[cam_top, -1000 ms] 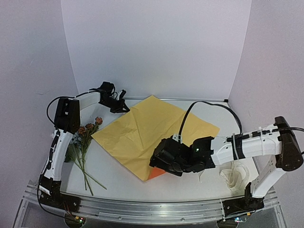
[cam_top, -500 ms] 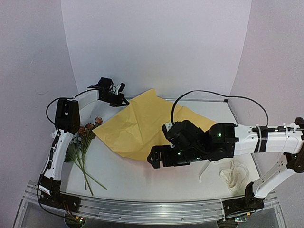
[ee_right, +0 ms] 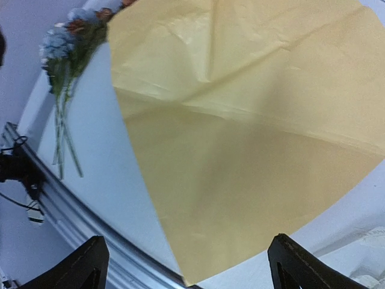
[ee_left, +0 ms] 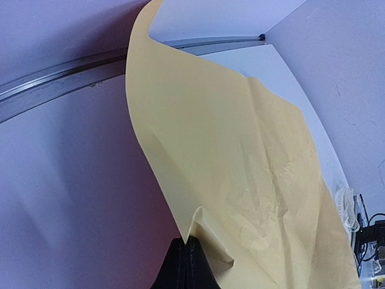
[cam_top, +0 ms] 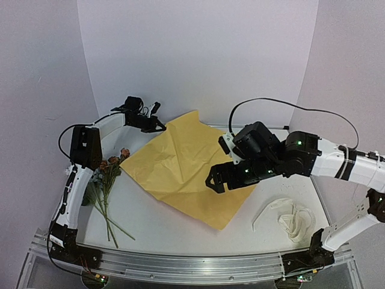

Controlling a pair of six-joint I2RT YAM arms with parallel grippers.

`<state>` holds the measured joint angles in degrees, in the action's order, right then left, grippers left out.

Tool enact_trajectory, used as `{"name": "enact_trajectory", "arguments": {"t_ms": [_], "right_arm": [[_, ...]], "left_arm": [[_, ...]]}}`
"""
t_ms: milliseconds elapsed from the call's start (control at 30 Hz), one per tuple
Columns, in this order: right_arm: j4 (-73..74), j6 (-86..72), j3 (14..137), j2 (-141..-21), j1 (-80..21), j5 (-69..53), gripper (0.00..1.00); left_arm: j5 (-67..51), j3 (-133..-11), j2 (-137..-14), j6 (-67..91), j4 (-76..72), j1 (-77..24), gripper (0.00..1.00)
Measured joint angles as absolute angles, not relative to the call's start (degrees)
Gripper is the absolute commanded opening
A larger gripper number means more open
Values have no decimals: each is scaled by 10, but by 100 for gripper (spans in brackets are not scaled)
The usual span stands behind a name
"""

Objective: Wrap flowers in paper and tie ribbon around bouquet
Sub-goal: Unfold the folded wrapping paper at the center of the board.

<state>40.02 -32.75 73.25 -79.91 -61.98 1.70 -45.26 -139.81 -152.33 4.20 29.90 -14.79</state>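
From above, I see the paper point(cam_top: 180, 168) lying pale side up and cornerwise on the table point(cam_top: 156, 232). One corner points at the near rail point(cam_top: 192, 262), and the opposite corner is lifted at the back. Its longer edge seems to run from the left corner to the near-right one. The left gripper point(cam_top: 160, 125) is clamped on the edge left of that raised far corner. The right gripper point(cam_top: 228, 180) hangs over the sheet's right part. The flowers point(cam_top: 108, 180) lie left of the paper with their long axis running near to far. Their blooms are at the far end, just beside the sheet's left corner, and the stem ends point toward me. The ribbon point(cam_top: 295, 220) sits heaped at the near right, apart from the paper.

The left wrist view shows the pinch itself, which is too small to read from above. The fingers point(ee_left: 183, 268) are pressed together with the paper's point(ee_left: 240, 168) edge nipped between them, and the sheet rises and curls away from the grip.

In the right wrist view the fingertips point(ee_right: 90, 268) stand wide apart, holding nothing, with the creased paper point(ee_right: 252, 120) below them. The flowers point(ee_right: 63, 54) are at the top left. Their blue blooms are plain here, though my left arm partly hides them from above.
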Motion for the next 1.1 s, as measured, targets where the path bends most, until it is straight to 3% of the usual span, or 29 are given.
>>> {"name": "enact_trajectory", "arguments": {"t_ms": [100, 200, 400, 467, 633, 1100], "right_arm": [[406, -295, 703, -817, -572, 19, 76], [401, -270, 684, -854, -546, 23, 67], [366, -247, 675, -947, -530, 50, 54], [356, -250, 674, -972, -527, 61, 51], [337, -274, 674, -1026, -525, 90, 51], [315, -377, 652, -1054, -534, 87, 53]], "left_arm": [[-460, -1398, -1523, 42, 299, -148, 3], [-463, -1398, -1523, 48, 294, -148, 18], [-434, -1367, -1515, 92, 255, -146, 64], [-419, -1329, -1500, 116, 238, -143, 71], [-361, -1217, -1432, 184, 208, -134, 78], [-242, -842, -1072, 367, 110, -139, 79]]}}
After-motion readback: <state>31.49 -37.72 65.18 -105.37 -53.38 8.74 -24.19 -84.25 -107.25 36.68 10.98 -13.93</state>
